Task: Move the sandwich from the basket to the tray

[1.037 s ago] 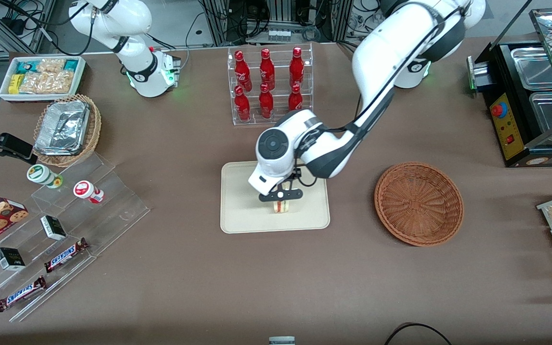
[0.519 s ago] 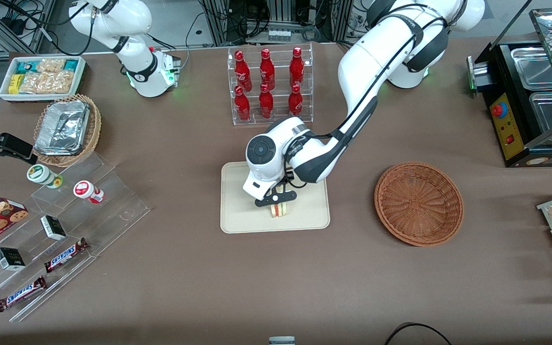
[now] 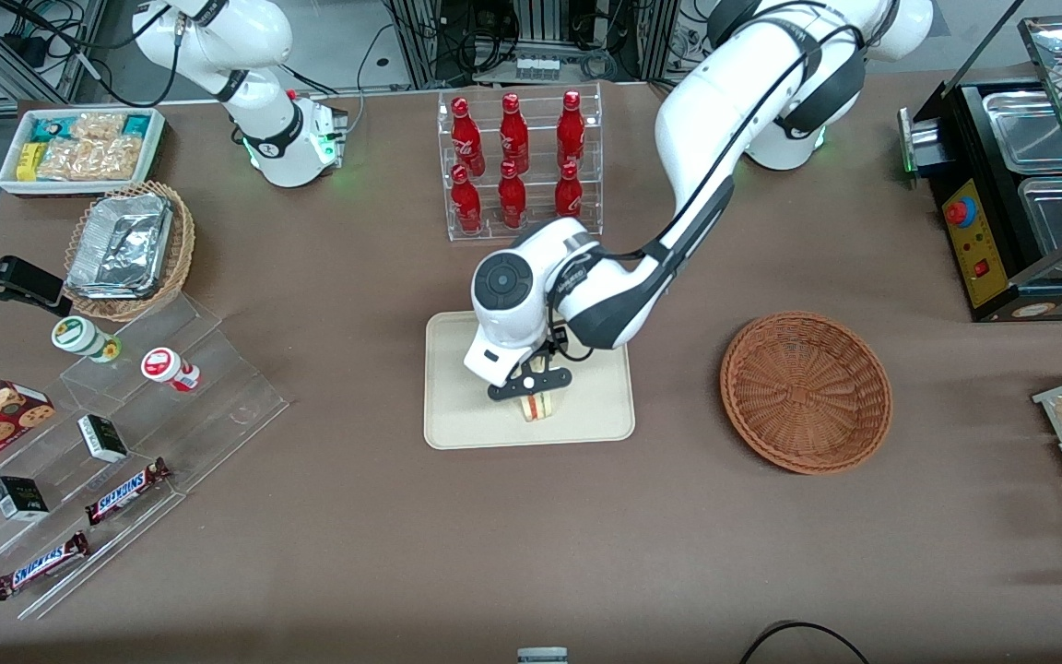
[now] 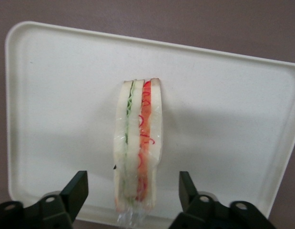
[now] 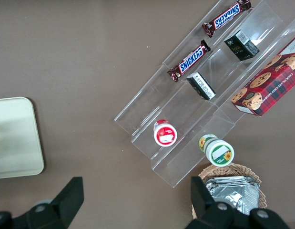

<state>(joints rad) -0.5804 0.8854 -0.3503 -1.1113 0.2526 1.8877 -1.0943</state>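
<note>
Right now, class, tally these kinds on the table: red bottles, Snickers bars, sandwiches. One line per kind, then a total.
Red bottles: 6
Snickers bars: 2
Sandwich: 1, lying on the tray, between the fingers of the open gripper just above it
Total: 9
</note>
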